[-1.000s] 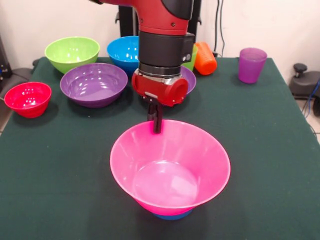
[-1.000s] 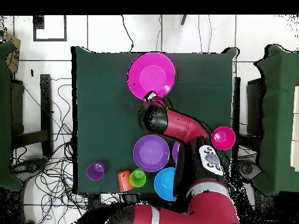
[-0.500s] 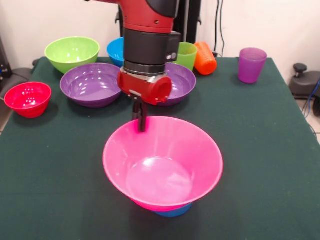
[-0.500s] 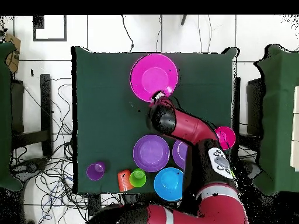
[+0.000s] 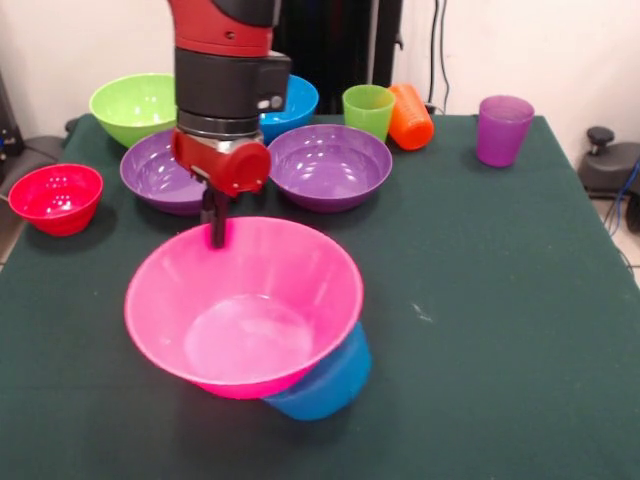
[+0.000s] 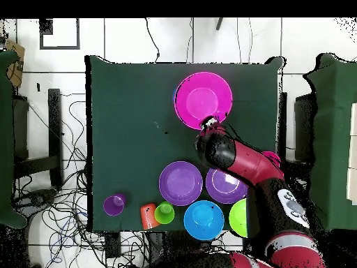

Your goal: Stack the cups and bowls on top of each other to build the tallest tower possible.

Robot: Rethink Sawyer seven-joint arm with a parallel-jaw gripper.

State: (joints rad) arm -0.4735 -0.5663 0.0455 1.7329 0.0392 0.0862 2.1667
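Observation:
The big pink bowl sits tilted on a blue cup that pokes out under its right side, near the table's front edge. My gripper is shut on the pink bowl's far rim, one dark finger reaching down inside it. From above, the gripper holds the rim of the pink bowl. Two purple bowls lie behind it. A green cup stands upright, an orange cup lies on its side, and a purple cup stands at the right.
A lime green bowl and a blue bowl sit at the back. A small red bowl is at the left edge. Dark green cloth covers the table, and cables lie on the floor around it.
The arm has swung towards the front view's left, dragging the pink bowl along. The blue cup beneath it now sticks out on the right, tipped over.

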